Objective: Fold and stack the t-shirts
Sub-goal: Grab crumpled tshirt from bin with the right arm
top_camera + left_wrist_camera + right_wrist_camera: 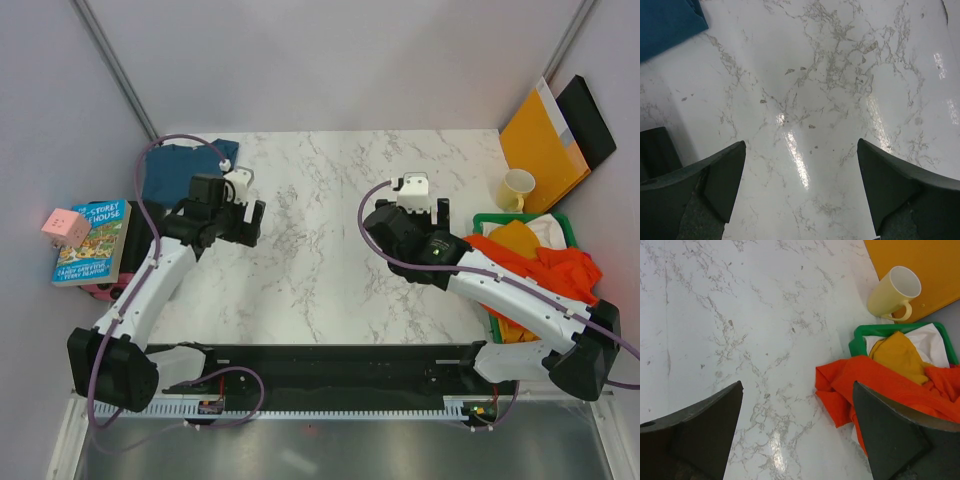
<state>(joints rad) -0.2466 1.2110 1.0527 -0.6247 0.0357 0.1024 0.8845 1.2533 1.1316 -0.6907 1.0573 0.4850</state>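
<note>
**Writing.** Book (pixel 92 242), off the counter's (pixel 330 200) left edge: the cover title read in part "-STOREY" and "HOUSE"; its first characters sat behind a pink block (pixel 64 226), and the smaller lines lower on the cover were too small to read. No other lettering was legible.

**T-shirts.**
- Dark teal t-shirt (pixel 175 170): lay flat at the counter's far left corner, partly covered by the left arm in the top view and cut off by the frame in the left wrist view.
- Orange-red t-shirt (pixel 865 385): spilled from the green basket (pixel 880 331) at the counter's right edge onto the marble.
- Mustard t-shirt (pixel 897 355) and white t-shirt (pixel 935 342): bunched in the same basket, mostly buried.

**Other items.**
- Pale yellow mug (pixel 892 292): stood at the counter's far right.
- Orange-yellow envelope (pixel 540 140): leaned on the wall beyond the mug, hiding most of a flat black item (pixel 590 120).

**Arms.** Left fingers (pixel 715 175) spread wide, holding nothing, above bare counter near its left side. Right fingers (pixel 705 425) spread wide, likewise empty, right of the counter's centre.

**Surface and room.** White marble-pattern counter with grey veining, glossy with light glare; plain pale grey walls.
</note>
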